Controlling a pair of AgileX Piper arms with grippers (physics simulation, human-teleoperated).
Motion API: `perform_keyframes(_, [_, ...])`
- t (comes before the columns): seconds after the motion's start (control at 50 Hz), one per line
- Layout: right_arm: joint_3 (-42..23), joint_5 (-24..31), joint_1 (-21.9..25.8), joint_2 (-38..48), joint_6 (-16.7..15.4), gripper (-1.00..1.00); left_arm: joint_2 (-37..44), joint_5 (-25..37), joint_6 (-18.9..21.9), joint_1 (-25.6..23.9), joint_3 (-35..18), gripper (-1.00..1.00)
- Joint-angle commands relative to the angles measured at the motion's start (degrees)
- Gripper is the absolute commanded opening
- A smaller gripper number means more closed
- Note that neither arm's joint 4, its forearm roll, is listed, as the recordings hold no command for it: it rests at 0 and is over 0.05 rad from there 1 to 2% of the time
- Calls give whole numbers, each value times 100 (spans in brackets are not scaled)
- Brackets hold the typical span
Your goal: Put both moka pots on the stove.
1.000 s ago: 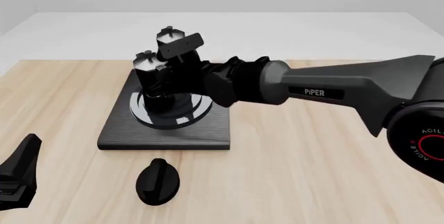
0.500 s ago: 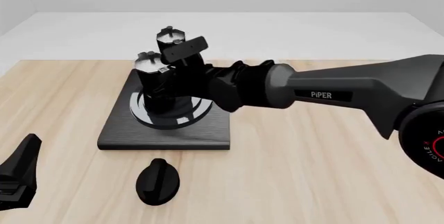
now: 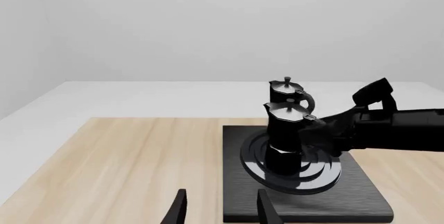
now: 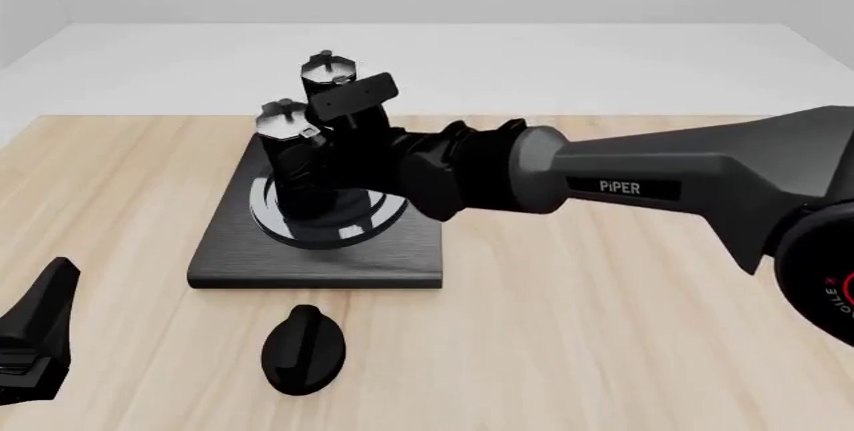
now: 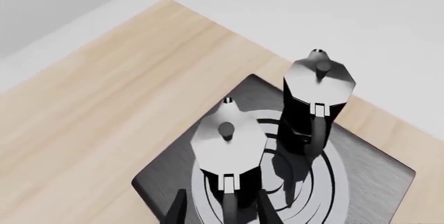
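Front view: both moka pots stand upright on the stove [image 4: 227,256], the near pot [image 4: 284,151] on the ring burner [image 4: 354,223] and the far pot [image 4: 324,73] toward 12 o'clock of it, close together but seemingly apart. My right gripper [image 5: 220,208] sits at the right side of the near pot; in the right wrist view its fingers [image 5: 178,211] flank the pot's handle [image 5: 227,190] with a sliver of daylight each side, so I judge it parted and holding nothing, though I can't rule out light contact. Left gripper [image 3: 219,211] is parked toward 7 o'clock by the table edge, fingers apart, empty. Black oval knob [image 4: 303,348] lies at 6 o'clock of the stove, clear of it. Placement looks done. Risk now is the pull-out: fingers straddle the handle, so any sideways drift or twist while I back away could hook it and tip the near pot into the far one. I'd back straight out along the fingers.
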Motion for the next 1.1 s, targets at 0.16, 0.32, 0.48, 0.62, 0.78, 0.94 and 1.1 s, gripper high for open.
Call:
perform_keyframes(0.16, [41,-15,29,-30,136,100,-1,0,1,0,0,100])
perform_keyframes(0.32, [99,-9,29,-108,160,100,-1,0,0,1,0,100])
perform_keyframes(0.48, [318,-59,3,-342,209,100,-1,1,0,0,0,100])
perform_keyframes(0.62, [615,-146,-32,-606,269,100,0,0,1,2,0,100])
perform_keyframes(0.78, [1037,-193,-37,-1063,227,100,-1,0,-3,1,0,100])
perform_keyframes(0.94, [1554,-272,176,-1612,307,100,0,0,0,0,0,100])
perform_keyframes(1.1, [2083,-265,276,-2272,188,100,-1,0,-1,0,0,100])
